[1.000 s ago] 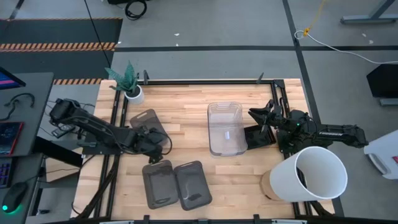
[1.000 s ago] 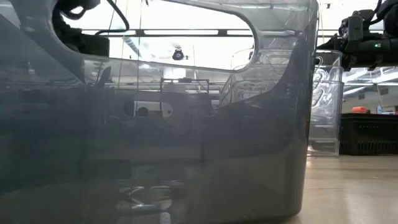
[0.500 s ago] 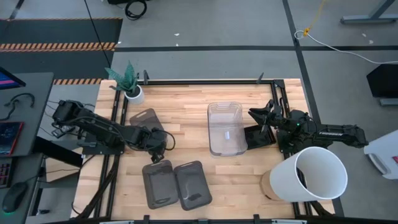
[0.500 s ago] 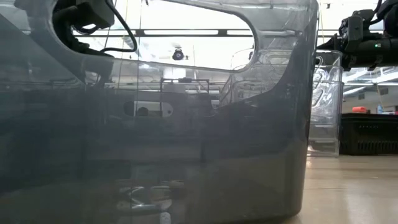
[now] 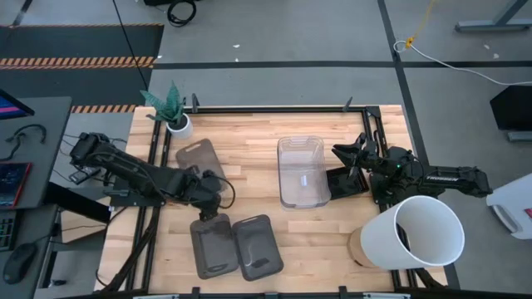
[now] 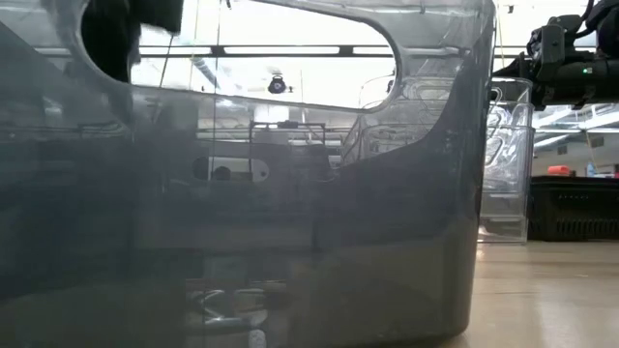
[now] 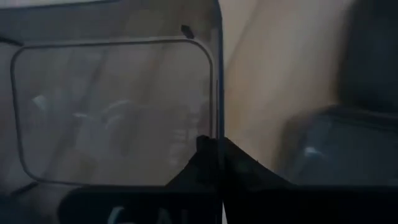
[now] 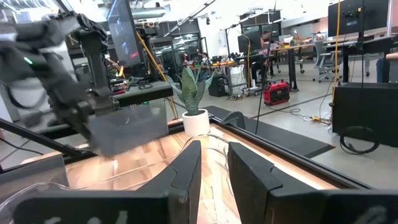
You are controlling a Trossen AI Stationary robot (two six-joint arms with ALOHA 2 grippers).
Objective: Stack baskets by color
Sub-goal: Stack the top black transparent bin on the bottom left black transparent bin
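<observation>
In the high view my left gripper [image 5: 207,177] is shut on a dark grey basket [image 5: 196,156] that is off the table at the left; the right wrist view shows this held basket [image 8: 127,132] in the air. Two more dark grey baskets [image 5: 210,247] [image 5: 256,245] lie side by side on their bottoms near the front edge. A clear basket [image 5: 301,170] stands at the middle. Just right of it my right gripper [image 5: 342,153] waits, level, fingers [image 8: 186,171] a little apart with nothing between them. My left gripper [image 7: 214,163] pinches the grey basket's thin side wall at its rim [image 7: 220,127], one finger inside the basket and one outside. The fingers slant down from above. The basket is lifted clear of the table and tilted, its open inside [image 7: 112,112] facing the wrist camera.
A white plant pot [image 5: 177,124] stands at the far left corner. A big white bucket [image 5: 413,234] lies at the near right. A black slatted basket [image 6: 575,208] sits under the right arm. One grey basket's wall [image 6: 242,242] fills the low view.
My left gripper has shut on the grey basket's wall, taken hold and risen. The basket has come up off the table with it and now hangs tilted, a little nearer the far edge. The right arm has kept still.
</observation>
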